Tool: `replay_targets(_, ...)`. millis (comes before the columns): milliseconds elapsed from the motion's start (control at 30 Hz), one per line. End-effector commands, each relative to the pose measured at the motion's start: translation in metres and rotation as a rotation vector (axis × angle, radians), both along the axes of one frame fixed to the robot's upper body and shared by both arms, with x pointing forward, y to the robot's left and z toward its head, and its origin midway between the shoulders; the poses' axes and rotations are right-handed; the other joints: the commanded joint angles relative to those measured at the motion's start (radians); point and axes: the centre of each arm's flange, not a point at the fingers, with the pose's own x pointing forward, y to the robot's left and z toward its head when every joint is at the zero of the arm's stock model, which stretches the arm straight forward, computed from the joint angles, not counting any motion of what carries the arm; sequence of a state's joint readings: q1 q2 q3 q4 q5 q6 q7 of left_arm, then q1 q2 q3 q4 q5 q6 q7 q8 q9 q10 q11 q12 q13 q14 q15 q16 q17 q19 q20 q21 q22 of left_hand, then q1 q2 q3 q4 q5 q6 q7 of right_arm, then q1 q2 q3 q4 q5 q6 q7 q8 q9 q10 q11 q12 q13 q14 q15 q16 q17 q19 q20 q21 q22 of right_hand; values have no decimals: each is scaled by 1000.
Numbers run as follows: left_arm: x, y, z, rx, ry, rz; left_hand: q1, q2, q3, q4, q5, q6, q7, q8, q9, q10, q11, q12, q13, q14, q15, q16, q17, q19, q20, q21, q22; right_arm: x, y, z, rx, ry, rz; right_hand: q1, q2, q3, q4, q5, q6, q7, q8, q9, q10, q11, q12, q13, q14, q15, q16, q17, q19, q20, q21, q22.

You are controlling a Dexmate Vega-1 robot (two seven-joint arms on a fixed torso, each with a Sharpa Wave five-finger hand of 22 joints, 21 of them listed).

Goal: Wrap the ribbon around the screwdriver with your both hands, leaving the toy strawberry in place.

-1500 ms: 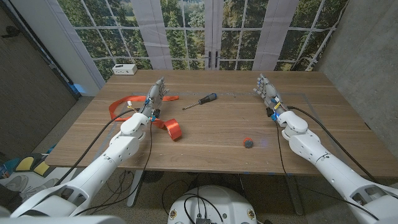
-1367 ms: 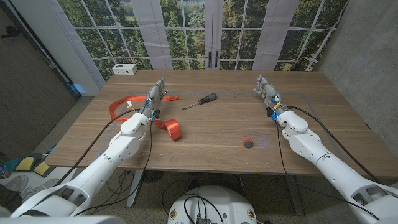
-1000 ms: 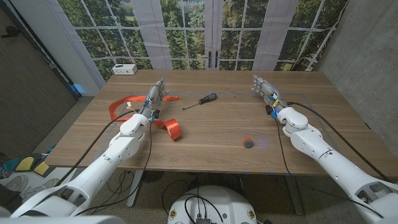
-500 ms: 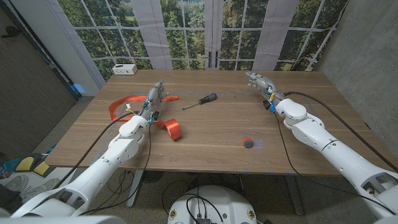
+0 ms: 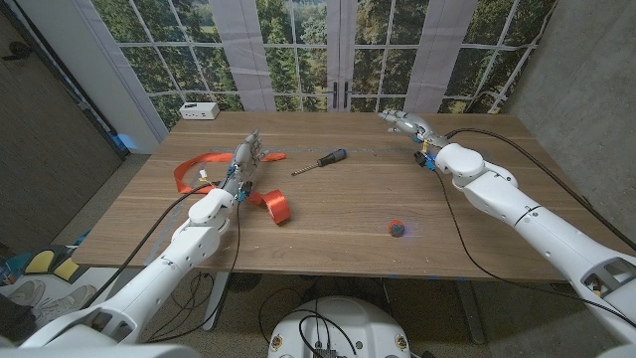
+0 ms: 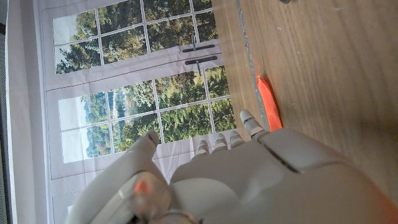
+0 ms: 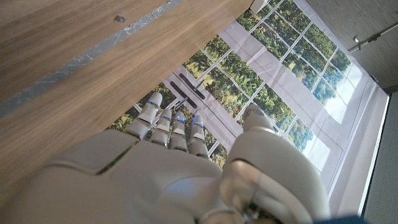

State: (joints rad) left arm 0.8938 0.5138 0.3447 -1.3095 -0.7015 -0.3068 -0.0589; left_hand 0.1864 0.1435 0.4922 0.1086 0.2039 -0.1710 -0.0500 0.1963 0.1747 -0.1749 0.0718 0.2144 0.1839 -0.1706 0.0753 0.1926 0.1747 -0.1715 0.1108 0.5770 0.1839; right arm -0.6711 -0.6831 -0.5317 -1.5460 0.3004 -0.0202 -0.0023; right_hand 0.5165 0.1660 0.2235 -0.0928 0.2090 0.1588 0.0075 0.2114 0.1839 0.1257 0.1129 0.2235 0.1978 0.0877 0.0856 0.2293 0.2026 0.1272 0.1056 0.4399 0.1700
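both hands [image 5: 248,157] [image 5: 405,123] empty, fingers [image 7: 163,119] extended

The left hand [image 5: 245,162] covers the middle of the long orange ribbon [image 5: 276,207]; the small dark red toy strawberry [image 5: 397,229] is too small to make out.

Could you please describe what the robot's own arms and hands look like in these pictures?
Both arms are glossy white, built of rounded segments, with black cables running along them. The left hand and right hand are pale grey, with small blue and yellow accents near the wrists. An orange light glows on the left hand's back in its wrist view.
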Motion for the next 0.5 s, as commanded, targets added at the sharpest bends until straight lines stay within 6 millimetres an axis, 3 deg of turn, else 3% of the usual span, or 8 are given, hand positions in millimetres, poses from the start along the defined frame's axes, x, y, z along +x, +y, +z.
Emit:
replay_targets(33, -4, 3, -6, -13, 0, 5, 5, -6, 2, -9, -2, -112, -5, -1, 2, -174, 5, 7, 5, -165, 5, 2, 2, -165, 7, 3, 3, -2, 18, 17, -149, -10, -32, 11, -2, 11, -2, -2, 13, 1, 7, 5, 7, -2, 7, 4, 9, -8, 5, 2, 7, -2, -1, 6)
replay_targets(500, -7, 8, -11, -28, 1, 9, 5, -7, 3, -12, -2, -111, -5, -4, 2, -172, 6, 5, 6, -163, 6, 1, 2, -164, 8, -1, 3, -3, 45, 32, -361, -14, -70, 19, 2, 25, -8, -8, 28, -2, 8, 6, 20, -4, 9, 5, 17, -18, 7, 3, 18, -4, -4, 6)
